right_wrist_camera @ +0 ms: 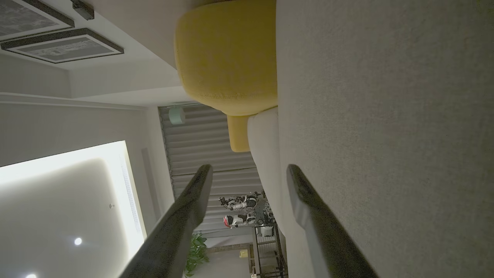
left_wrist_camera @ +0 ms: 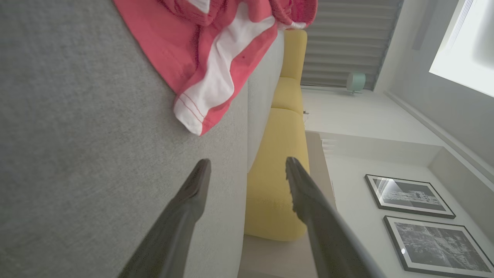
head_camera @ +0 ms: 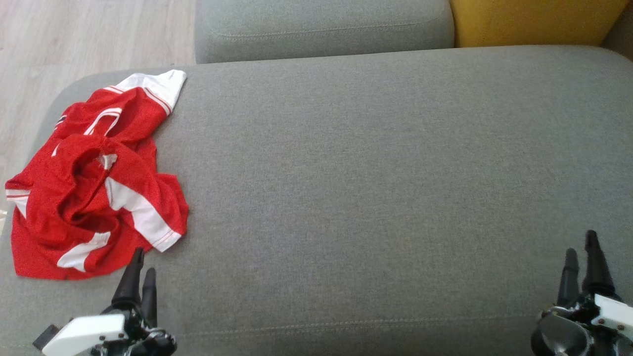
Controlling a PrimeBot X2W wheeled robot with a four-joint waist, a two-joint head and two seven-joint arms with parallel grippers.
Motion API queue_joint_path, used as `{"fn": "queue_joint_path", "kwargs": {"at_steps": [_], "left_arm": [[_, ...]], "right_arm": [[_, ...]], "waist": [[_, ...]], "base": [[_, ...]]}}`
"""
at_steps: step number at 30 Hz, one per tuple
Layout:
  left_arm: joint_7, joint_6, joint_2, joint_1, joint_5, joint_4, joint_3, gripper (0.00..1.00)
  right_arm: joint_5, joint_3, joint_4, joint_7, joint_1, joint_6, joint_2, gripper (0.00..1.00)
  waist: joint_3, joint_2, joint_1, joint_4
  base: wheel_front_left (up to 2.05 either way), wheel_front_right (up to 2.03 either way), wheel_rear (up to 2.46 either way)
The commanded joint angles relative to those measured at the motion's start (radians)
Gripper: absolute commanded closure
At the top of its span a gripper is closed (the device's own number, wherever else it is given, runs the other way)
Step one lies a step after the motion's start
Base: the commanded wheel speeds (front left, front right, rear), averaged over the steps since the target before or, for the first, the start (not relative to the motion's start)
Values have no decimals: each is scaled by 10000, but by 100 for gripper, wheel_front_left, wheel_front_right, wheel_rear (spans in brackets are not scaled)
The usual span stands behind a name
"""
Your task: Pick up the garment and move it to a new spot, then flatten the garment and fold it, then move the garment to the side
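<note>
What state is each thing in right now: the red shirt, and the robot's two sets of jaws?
garment: crumpled in a heap on the grey cushion, at its left end, not held.
left gripper: jaws open, empty, near the garment.
right gripper: jaws open, empty, over bare cushion.

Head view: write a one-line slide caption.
Crumpled red-and-white garment at the left end of the grey cushion; left tool just short of it, right tool far off, both open, empty.
</note>
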Motion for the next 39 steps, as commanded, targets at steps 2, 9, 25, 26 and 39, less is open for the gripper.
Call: {"fn": "queue_joint_path", "kwargs": {"at_steps": [2,9,25,26,39], "left_arm": [[-150,-34,87,-510,90,-452,-116,0],[-366,-39,108,-517,587,-561,-246,0],[-840,59,111,-509,3095,-1483,-325,0],[-870,83,113,-506,3233,-1532,-349,0],[-1227,261,126,-509,5060,-2040,-786,0]], "right_arm": [[-107,205,-375,-123,-442,7,-49,0],[-716,435,-490,-329,-501,11,-51,0],[-3398,1160,-901,-797,-613,20,-57,0],[-3560,1225,-912,-826,-621,21,-57,0],[-5316,1875,-1134,-1177,-722,28,-61,0]], "waist": [[-1,0,0,1],[-2,0,0,5],[34,0,0,14],[34,0,0,16],[50,0,0,31]], "base": [[0,0,0],[0,0,0],[0,0,0],[0,0,0],[0,0,0]]}}
